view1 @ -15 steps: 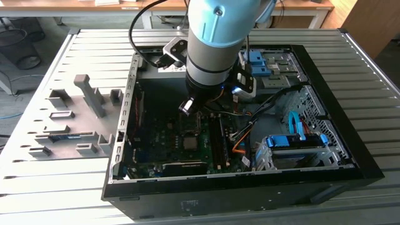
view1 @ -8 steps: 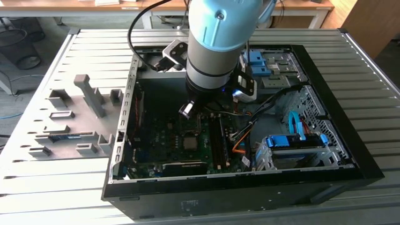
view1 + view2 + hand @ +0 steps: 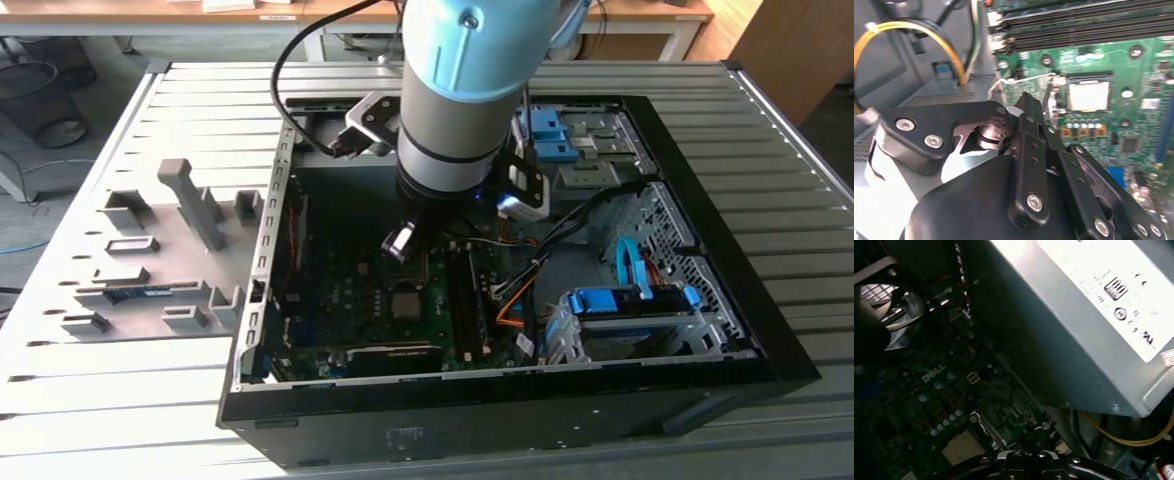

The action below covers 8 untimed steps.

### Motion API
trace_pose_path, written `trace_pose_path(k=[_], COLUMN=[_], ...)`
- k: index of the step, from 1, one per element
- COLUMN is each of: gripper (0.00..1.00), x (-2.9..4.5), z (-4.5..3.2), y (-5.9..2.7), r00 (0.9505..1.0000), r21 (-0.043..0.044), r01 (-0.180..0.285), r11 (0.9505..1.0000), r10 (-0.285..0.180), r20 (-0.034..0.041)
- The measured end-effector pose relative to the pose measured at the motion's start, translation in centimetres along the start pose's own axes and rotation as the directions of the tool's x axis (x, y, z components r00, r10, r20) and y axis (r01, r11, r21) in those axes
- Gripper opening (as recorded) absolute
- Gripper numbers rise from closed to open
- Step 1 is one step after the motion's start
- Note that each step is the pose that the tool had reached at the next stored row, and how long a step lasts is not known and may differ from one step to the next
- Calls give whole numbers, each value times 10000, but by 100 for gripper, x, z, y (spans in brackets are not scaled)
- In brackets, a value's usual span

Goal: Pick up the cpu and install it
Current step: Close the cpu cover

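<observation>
The cpu lies flat in its socket on the green motherboard, inside the open computer case that lies on the desk. In the second wrist view the tool is above the board, just beside the socket, with its fingers pressed together and nothing between them. The risk I see is contact: the closed tip is near the socket frame and small board parts, so a sideways drift could scrape them or disturb the chip.
</observation>
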State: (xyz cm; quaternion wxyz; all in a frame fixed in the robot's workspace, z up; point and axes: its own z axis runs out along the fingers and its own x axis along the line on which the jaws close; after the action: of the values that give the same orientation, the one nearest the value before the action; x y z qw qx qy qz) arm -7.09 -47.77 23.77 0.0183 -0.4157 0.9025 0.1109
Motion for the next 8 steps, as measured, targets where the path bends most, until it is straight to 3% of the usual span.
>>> trace_pose_path(k=[4,8], gripper=[10,10], x=[0,1], z=[0,0], y=[0,0], r00=[9984,9936], r21=[468,923], r01=[60,130], r11=[9989,9956], r10=[-33,-25], r20=[-573,-1130])
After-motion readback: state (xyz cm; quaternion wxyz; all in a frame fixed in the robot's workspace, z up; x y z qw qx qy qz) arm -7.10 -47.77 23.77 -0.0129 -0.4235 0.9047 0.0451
